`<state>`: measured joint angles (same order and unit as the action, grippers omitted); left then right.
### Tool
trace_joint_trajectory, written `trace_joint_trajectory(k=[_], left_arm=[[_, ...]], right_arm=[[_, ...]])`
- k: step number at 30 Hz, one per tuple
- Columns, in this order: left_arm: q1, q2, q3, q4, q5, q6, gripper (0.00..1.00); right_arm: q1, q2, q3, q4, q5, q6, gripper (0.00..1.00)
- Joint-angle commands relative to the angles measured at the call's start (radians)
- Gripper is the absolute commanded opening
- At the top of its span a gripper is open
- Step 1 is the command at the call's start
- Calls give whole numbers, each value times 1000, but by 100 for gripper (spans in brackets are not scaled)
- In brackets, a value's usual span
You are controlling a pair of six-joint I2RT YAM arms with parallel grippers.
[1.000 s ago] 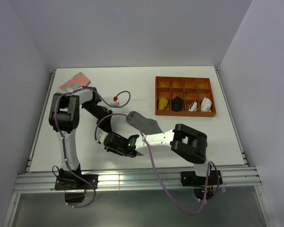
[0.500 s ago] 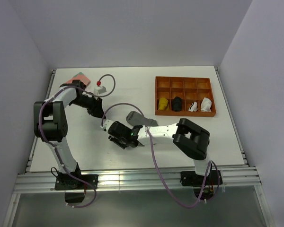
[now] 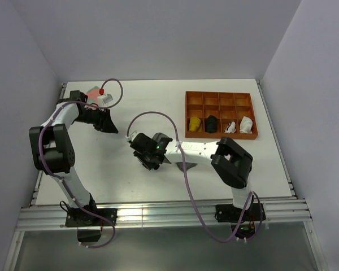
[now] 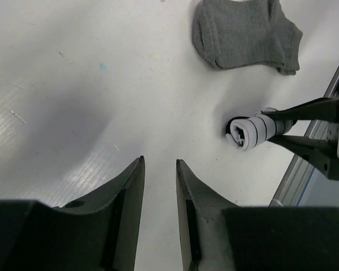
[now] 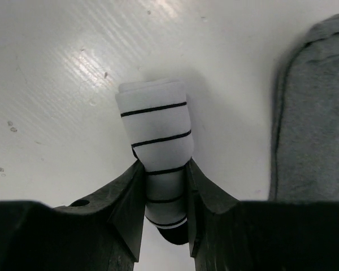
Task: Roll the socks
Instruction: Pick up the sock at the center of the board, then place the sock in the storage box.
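The white sock with thin black stripes (image 5: 157,135) is rolled into a tight bundle, and my right gripper (image 5: 161,165) is shut on its lower half just above the table. In the left wrist view the same roll (image 4: 253,129) shows side-on between the right fingers (image 4: 305,110). The plain grey sock (image 4: 246,33) lies flat and unrolled beside it, also showing in the right wrist view (image 5: 311,113) and partly under the right forearm from above (image 3: 187,166). My left gripper (image 4: 158,162) is part shut over bare table at the far left (image 3: 112,127), well apart from both socks.
An orange compartment tray (image 3: 220,99) stands at the back right, holding a yellow bundle (image 3: 196,124), a black bundle (image 3: 212,123) and white bundles (image 3: 246,124). A pink and green item (image 3: 92,91) lies in the back left corner. A metal rail (image 3: 158,212) runs along the near edge.
My left arm has swung back to the far left, away from the socks, its jaws narrower than before. My right gripper has carried the striped roll up toward the table's middle.
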<state>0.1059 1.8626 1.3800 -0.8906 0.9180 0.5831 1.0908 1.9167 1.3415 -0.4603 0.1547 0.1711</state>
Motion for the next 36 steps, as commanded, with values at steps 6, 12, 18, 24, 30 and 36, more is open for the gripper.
trace_joint_trajectory(k=[6, 12, 18, 24, 30, 36], left_arm=[[35, -111, 60, -65, 61, 9, 34], [37, -149, 63, -57, 67, -19, 34], [37, -141, 108, -93, 90, -14, 34], [37, -155, 107, -85, 110, 4, 34], [37, -198, 74, -45, 102, -2, 34], [37, -218, 80, -38, 94, -8, 34]], right_arm=[[-77, -108, 85, -60, 37, 82, 0], [-176, -182, 113, -90, 121, 114, 0], [-351, -226, 192, -158, 190, 99, 0], [-535, -145, 318, -231, 319, 68, 0], [-620, 31, 539, -271, 492, 35, 0], [-624, 235, 726, -299, 615, -24, 0]])
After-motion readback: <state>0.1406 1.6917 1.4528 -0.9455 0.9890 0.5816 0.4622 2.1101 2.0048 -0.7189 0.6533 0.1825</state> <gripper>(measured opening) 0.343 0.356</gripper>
